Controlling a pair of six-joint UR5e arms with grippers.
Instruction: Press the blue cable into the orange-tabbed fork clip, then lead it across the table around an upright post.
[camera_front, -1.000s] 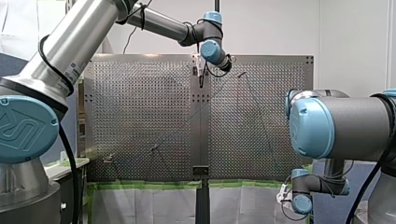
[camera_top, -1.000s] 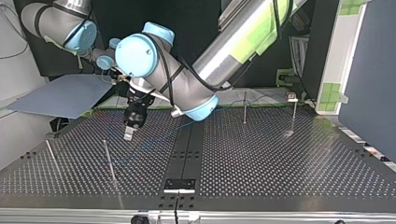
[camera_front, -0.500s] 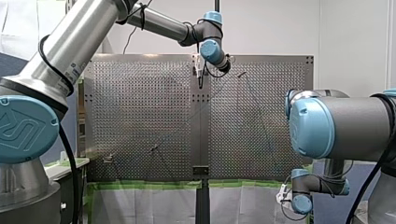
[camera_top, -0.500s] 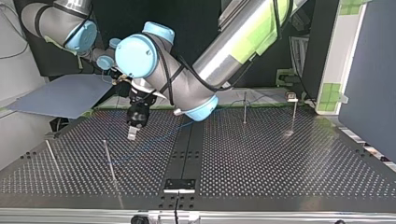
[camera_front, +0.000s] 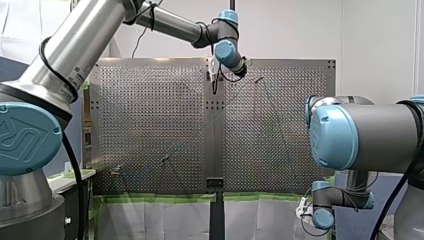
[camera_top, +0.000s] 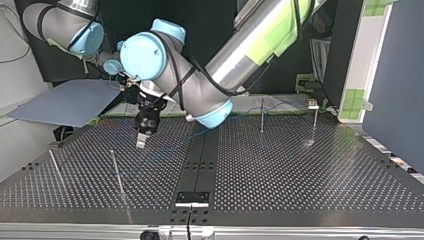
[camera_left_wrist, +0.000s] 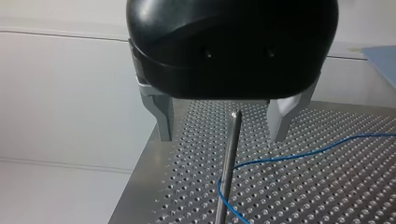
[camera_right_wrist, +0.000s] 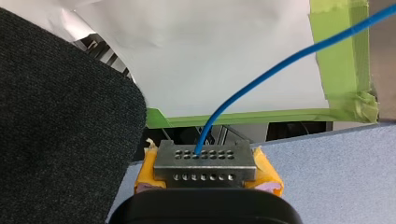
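— What has moved?
— Since a second ago my left tool (camera_top: 141, 143) has edged slightly toward the top view's right.
— Where is the blue cable (camera_left_wrist: 299, 154)?
— It runs above the worktop (camera_left_wrist: 355, 196) and bends round the shaft of a post (camera_left_wrist: 230, 158). My right tool (camera_right_wrist: 205, 163) is clamped on it, yellow pads either side.
— And the left tool?
— Its fingers are apart and hold nothing. The post's tip shows between them.

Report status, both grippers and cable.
Left gripper open, post ahead. Right gripper shut on blue cable. Cable bends at post's shaft. Nothing seen in the way.
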